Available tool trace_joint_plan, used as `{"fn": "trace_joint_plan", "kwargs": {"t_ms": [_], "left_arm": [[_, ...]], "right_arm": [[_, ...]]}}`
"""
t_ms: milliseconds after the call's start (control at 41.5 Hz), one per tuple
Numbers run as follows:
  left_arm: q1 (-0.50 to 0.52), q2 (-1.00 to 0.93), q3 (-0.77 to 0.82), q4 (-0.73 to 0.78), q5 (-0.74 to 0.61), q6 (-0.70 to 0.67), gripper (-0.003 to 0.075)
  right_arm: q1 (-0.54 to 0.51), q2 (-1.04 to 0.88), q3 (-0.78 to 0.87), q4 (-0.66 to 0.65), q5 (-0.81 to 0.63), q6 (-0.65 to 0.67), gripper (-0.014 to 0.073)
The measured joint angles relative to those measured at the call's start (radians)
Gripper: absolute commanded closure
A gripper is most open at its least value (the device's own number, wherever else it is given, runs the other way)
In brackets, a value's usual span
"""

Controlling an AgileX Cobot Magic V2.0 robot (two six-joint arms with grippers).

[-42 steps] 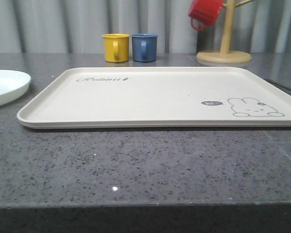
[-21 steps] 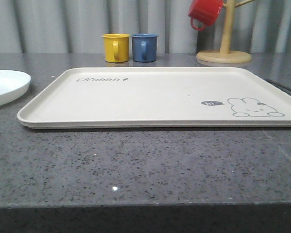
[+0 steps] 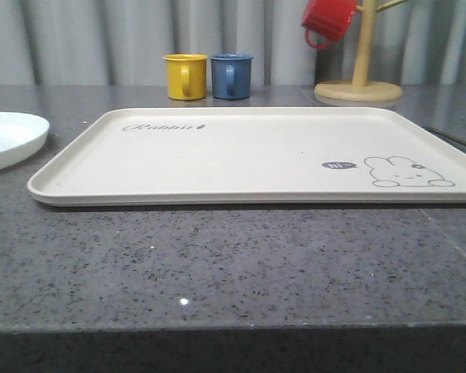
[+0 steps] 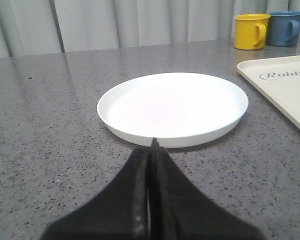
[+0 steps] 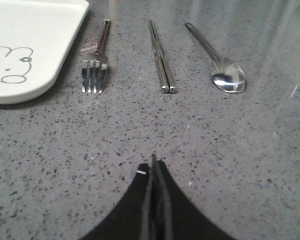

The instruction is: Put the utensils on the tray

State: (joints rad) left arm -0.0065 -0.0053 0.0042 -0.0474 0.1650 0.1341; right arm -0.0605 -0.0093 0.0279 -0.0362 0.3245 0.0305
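The cream tray [image 3: 241, 155] with the rabbit drawing lies in the middle of the grey counter, nothing on it. A round white plate [image 3: 8, 136] sits left of it. In the left wrist view my left gripper [image 4: 153, 142] is shut and empty, its tips just short of the plate [image 4: 172, 107] rim. In the right wrist view my right gripper [image 5: 153, 159] is shut and empty over bare counter. Ahead of it lie a silver fork [image 5: 96, 65], a pair of metal chopsticks [image 5: 161, 57] and a silver spoon [image 5: 220, 62], side by side beside the tray corner [image 5: 30, 50].
A yellow mug [image 3: 186, 75] and a blue mug [image 3: 231, 75] stand behind the tray. A wooden mug tree [image 3: 360, 70] with a red mug [image 3: 328, 19] hanging on it stands at the back right. The counter's front edge is near the camera.
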Motion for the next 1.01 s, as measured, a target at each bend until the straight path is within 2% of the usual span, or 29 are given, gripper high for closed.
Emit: {"fn": "trace_joint_plan", "kwargs": {"t_ms": [120, 434, 674, 819, 891, 1012], "left_arm": [[0.000, 0.000, 0.000, 0.000, 0.000, 0.000, 0.0739], [0.000, 0.000, 0.000, 0.000, 0.000, 0.000, 0.0739], [0.000, 0.000, 0.000, 0.000, -0.025, 0.000, 0.0739], [0.000, 0.000, 0.000, 0.000, -0.139, 0.000, 0.0739], [0.000, 0.000, -0.005, 0.000, -0.178, 0.000, 0.0739], [0.000, 0.000, -0.065, -0.002, -0.165, 0.000, 0.0739]], "right_arm": [[0.000, 0.000, 0.000, 0.000, -0.022, 0.000, 0.0655], [0.000, 0.000, 0.000, 0.000, -0.192, 0.000, 0.0655], [0.000, 0.000, 0.000, 0.000, -0.197, 0.000, 0.0655], [0.000, 0.000, 0.000, 0.003, -0.201, 0.000, 0.0655], [0.000, 0.000, 0.000, 0.022, -0.201, 0.000, 0.0655], [0.000, 0.000, -0.052, 0.073, -0.159, 0.000, 0.0653]]}}
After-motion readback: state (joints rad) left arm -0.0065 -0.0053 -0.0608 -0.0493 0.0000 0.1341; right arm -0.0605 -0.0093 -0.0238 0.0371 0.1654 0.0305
